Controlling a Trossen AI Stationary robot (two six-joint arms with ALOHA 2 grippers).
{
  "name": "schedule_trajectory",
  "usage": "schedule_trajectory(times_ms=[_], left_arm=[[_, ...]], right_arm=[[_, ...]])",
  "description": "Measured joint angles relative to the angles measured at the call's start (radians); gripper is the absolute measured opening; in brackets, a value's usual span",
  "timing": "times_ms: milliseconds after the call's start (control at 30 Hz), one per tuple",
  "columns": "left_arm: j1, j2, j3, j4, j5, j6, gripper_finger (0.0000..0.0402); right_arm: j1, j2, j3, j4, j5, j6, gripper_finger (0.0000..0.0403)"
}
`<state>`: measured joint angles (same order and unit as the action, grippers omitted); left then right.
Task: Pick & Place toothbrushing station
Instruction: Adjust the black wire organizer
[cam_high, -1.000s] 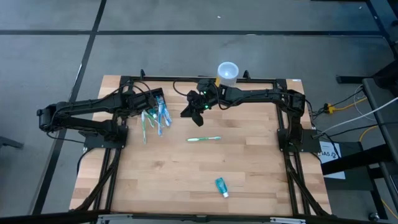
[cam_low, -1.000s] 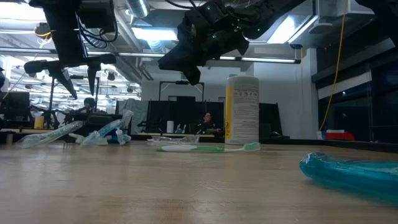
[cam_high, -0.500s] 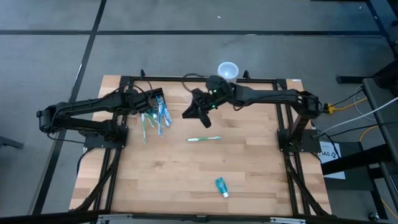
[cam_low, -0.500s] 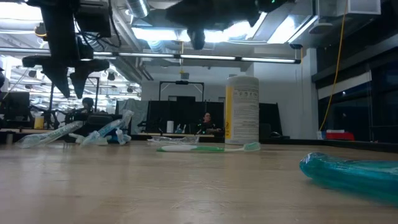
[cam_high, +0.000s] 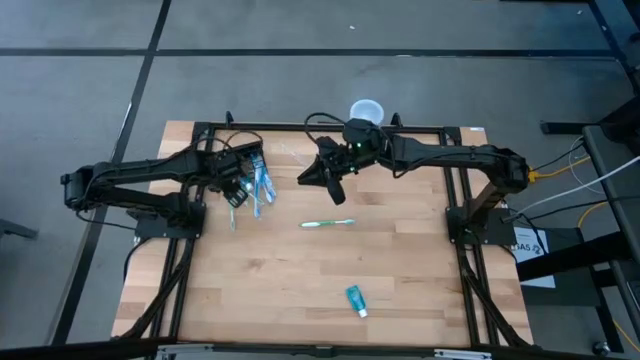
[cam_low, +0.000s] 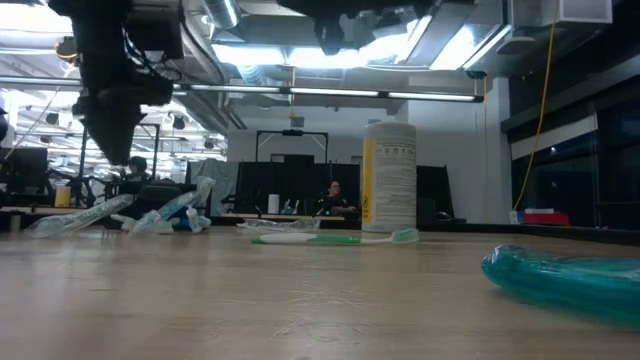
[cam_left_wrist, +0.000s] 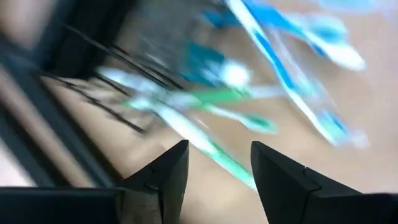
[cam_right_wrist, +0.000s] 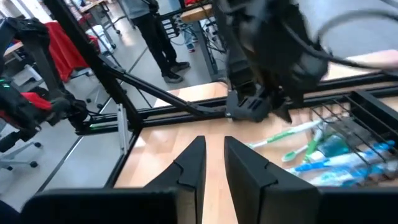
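The toothbrushing station shows on the table. A pile of blue, white and green toothbrushes sticks out of a black wire basket on the wooden table at the far left. My left gripper hangs just above the pile, pointing down. It is open in its wrist view, with the brushes beneath the gap. My right gripper is held high over the table's far middle. Its fingers stand a narrow gap apart with nothing between them. It faces the left arm and the pile.
A single green toothbrush lies at mid-table. A teal toothpaste tube lies toward the near edge. A white-and-yellow canister stands upright at the far edge. A black frame rail runs along the table's far side.
My right gripper has risen well above the table and drawn a little toward the far edge, leaving the low view at its top. My left gripper has rolled about the line it points along and stayed above the toothbrush pile.
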<state>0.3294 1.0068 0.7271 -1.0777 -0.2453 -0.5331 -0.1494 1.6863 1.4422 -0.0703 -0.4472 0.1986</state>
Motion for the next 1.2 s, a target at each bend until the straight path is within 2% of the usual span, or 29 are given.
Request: schedule_trajectory(times_ms=[67,200,300,433,633,900,1200], left_arm=[[0.002,0.03,0.001,-0.019,0.087,0.04,0.0168],[0.002,0.094,0.001,-0.068,0.111,0.087,0.0168],[0.002,0.109,0.027,-0.05,0.061,0.157,0.0169],[0.018,0.108,0.093,-0.046,-0.071,0.247,0.0169],[0.12,0.106,0.137,-0.072,-0.078,0.352,0.0169],[0.274,0.136,0.144,-0.143,0.064,0.387,0.0169],[0.309,0.201,0.144,-0.107,0.099,0.516,0.0169]], right_arm=[[0.016,0.0,0.0,0.015,0.015,-0.001,0.006],[0.037,0.0,0.0,0.033,0.043,-0.004,0.006],[0.042,-0.008,0.0,0.034,0.048,-0.004,0.006],[0.042,-0.019,0.0,0.034,0.048,-0.004,0.006],[0.051,-0.021,0.0,0.04,0.048,-0.005,0.006],[0.058,-0.03,0.0,0.047,0.047,-0.017,0.006],[0.058,-0.034,0.0,0.069,0.047,-0.015,0.006]])
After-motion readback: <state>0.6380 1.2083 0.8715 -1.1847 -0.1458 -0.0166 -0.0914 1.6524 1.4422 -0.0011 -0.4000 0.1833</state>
